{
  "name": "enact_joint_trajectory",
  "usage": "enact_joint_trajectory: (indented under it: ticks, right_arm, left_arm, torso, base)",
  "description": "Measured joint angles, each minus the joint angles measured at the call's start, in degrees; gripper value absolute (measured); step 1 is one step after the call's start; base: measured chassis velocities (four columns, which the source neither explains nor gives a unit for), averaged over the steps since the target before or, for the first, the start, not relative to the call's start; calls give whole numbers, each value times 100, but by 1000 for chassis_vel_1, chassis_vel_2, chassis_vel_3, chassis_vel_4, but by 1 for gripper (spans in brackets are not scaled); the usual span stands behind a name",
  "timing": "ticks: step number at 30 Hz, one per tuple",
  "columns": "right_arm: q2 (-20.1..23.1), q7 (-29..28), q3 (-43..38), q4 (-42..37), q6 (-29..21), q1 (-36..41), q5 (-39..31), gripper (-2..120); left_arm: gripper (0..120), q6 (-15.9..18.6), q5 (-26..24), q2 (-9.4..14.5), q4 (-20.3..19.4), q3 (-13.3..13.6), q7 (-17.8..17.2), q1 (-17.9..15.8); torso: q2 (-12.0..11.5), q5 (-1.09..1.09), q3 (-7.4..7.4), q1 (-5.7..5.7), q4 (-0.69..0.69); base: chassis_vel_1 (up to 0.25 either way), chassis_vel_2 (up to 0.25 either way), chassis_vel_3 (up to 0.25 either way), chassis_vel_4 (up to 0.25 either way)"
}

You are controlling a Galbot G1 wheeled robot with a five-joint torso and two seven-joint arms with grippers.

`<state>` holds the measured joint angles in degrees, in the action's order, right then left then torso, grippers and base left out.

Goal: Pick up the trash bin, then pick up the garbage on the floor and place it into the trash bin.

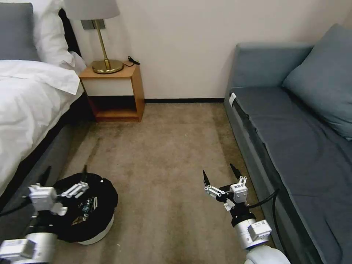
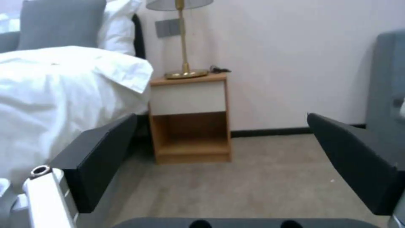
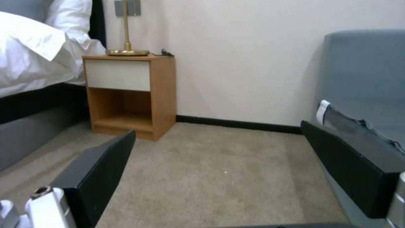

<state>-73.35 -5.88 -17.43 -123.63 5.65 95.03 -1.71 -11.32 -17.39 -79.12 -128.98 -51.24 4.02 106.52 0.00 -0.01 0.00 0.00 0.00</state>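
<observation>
1. The trash bin (image 1: pixel 96 234) is sitting on the carpet (image 1: pixel 165 154) at the robot's near left, close beside the bed (image 1: pixel 29 110). It's got the black bag (image 1: pixel 106 194) lining it and some packets already lying inside, from what the head view is showing.

2. The left gripper (image 1: pixel 66 172) is hovering right over the bin with its fingers spread wide, holding nothing. My worry: if it's coming down to grab the rim, it might pinch only the loose bag and the bin slips out, or it tips and dumps what's inside.

3. The right gripper (image 1: pixel 220 175) is hanging over bare carpet near the sofa (image 1: pixel 293 146), fingers wide apart too, empty. Its cable (image 1: pixel 273 205) is looping close to the sofa edge, so a low sweep could be snagging there.

4. Farther out, I'm not spotting any litter on the open floor, so the robot may be needing to turn to find more, and the bed frame is crowding that left arm.

5. The nightstand (image 1: pixel 113 91) with the lamp (image 1: pixel 99 36) is standing well apart at the back wall, no trouble there.
</observation>
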Motion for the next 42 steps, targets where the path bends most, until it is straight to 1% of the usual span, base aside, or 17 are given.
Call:
enact_joint_trajectory:
  ticks: [2, 4, 5, 7, 42]
  right_arm:
    - [0, 0, 0, 0, 0, -1, 0, 100]
    - [0, 0, 0, 0, 0, -1, 0, 100]
    - [0, 0, 0, 0, 0, -1, 0, 100]
    - [0, 0, 0, 0, 0, -1, 0, 100]
    - [0, 0, 0, 0, 0, -1, 0, 100]
  left_arm:
    - [100, -139, -33, 8, 238, 236, 9, -201]
    - [100, -142, -35, 12, 272, 263, 11, -232]
    - [100, -137, -30, 33, 395, 357, 17, -330]
    - [100, -112, -20, 47, 456, 398, 18, -388]
    - [100, -30, -53, 58, 465, 371, 0, -393]
  torso:
    - [0, 1, 0, 0, -1]
    - [0, 0, 0, 0, -1]
    - [0, 0, 0, 0, -1]
    - [0, 0, 0, 0, -1]
    - [0, 1, 0, 0, 0]
  base:
    - [0, 0, 0, 0]
    - [0, 0, 0, 0]
    - [0, 0, 0, 0]
    - [0, 0, 0, 0]
    - [0, 0, 0, 0]
